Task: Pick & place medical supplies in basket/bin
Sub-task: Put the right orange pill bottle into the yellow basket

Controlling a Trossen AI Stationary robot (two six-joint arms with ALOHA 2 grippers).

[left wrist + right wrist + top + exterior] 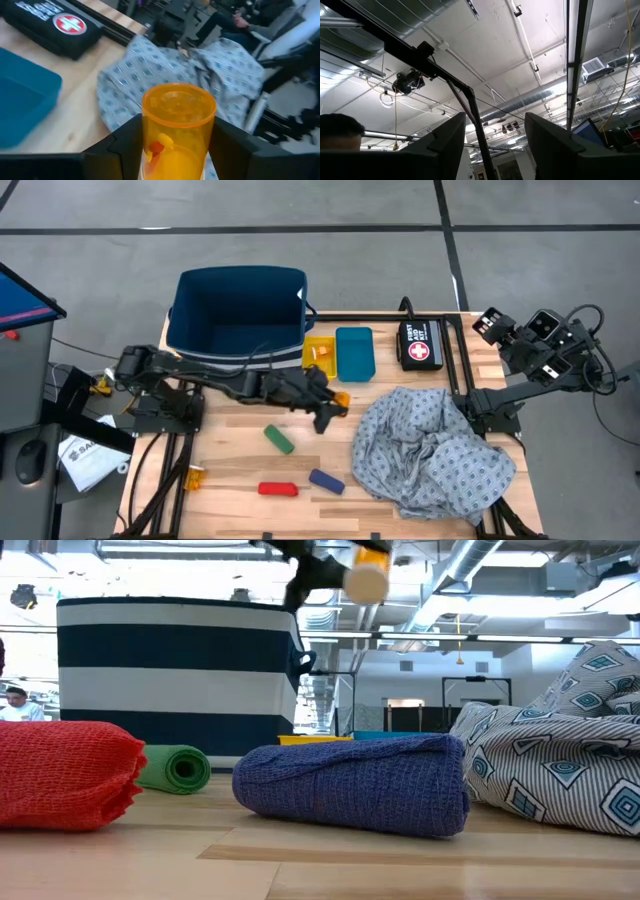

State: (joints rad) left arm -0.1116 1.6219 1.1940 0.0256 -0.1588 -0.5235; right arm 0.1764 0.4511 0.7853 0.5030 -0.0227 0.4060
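My left gripper [333, 403] is over the middle of the table, shut on an orange pill bottle [177, 131] held well above the wood; the low view shows it high up, the bottle's pale cap [366, 583] toward the table's near edge. The green roll [278, 439], red roll [278, 489] and blue roll [326, 481] lie on the table near the front. The grey-blue dotted gown cloth [430, 452] lies crumpled at the right. The navy striped basket [240, 315] stands at the far left. My right gripper [495, 122] is open, raised at the right edge and pointing up. My left gripper pinches the bottle's round side wall [150, 135] between its two fingers [125, 147], one on each side. The bottle lies across the fingers, its orange end [178, 102] pointing up. It is lifted clear of the table.
A yellow tray [312, 358] with a small orange thing in it and a teal tray [355, 353] stand side by side right of the basket. A black pouch [420, 344] with a red-and-white cross lies at the far right. A person [240, 20] sits beyond the table.
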